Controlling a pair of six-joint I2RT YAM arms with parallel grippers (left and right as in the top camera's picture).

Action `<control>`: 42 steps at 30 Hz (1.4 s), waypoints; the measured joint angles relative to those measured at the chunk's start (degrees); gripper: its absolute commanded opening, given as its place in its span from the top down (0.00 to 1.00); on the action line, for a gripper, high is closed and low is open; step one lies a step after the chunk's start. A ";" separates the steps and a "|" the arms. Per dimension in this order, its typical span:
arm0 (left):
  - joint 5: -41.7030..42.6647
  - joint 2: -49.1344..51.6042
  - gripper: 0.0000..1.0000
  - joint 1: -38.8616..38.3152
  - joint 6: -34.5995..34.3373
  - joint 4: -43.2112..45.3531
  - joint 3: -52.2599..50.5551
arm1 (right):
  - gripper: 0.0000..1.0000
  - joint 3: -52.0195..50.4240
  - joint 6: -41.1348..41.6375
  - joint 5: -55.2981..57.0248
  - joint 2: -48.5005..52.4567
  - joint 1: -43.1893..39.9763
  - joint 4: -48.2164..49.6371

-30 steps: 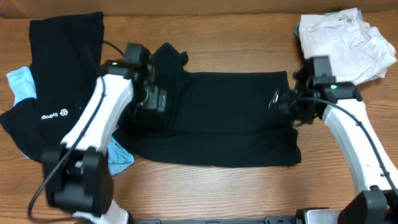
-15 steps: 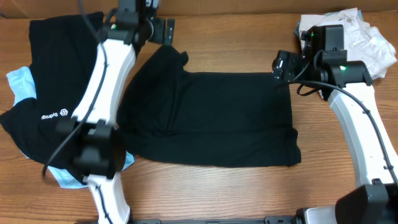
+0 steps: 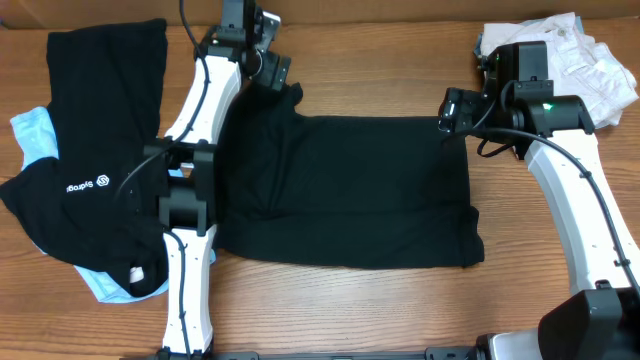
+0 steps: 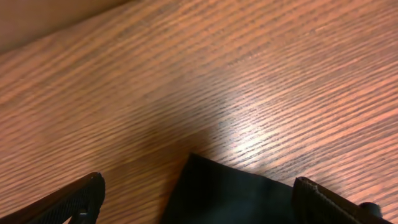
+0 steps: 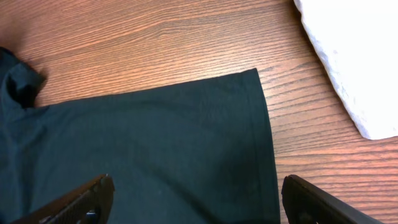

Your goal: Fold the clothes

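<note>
Overhead view: left gripper [image 3: 276, 74] and right gripper [image 3: 447, 108] hang agape, empty, above the 11 and 1 o'clock corners of the black cloth garment [image 3: 340, 190]; lower squarely, then pinch.

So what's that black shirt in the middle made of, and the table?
The black shirt looks like soft matte knit, likely cotton jersey: limp, with a stitched hem. The table looks like wood or wood-grain laminate, slightly glossy: streaked grain, light glare.

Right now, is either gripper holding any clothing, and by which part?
Nothing is held: the left gripper and right gripper are both open, over edges of the black shirt.
</note>
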 measured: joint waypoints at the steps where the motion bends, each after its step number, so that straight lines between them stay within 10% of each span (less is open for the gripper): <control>1: 0.22 0.20 0.07 0.00 0.11 -0.24 0.09 | 0.10 0.00 -0.02 0.09 0.00 0.00 -0.02; 12: 1.64 4.39 0.26 0.02 0.33 -0.55 0.85 | 0.11 0.00 -0.02 0.15 0.00 0.00 -0.44; 20: 1.66 4.57 0.94 0.07 0.00 1.84 0.94 | 0.19 0.00 -0.07 0.15 0.00 0.00 0.98; 26: 1.62 4.57 0.96 0.07 0.13 1.79 0.94 | 0.36 0.00 -0.24 0.17 0.02 0.00 3.72; 42: -5.07 -4.20 0.96 2.49 -7.52 -9.94 1.33 | 0.33 0.07 -2.97 0.15 13.07 0.00 23.87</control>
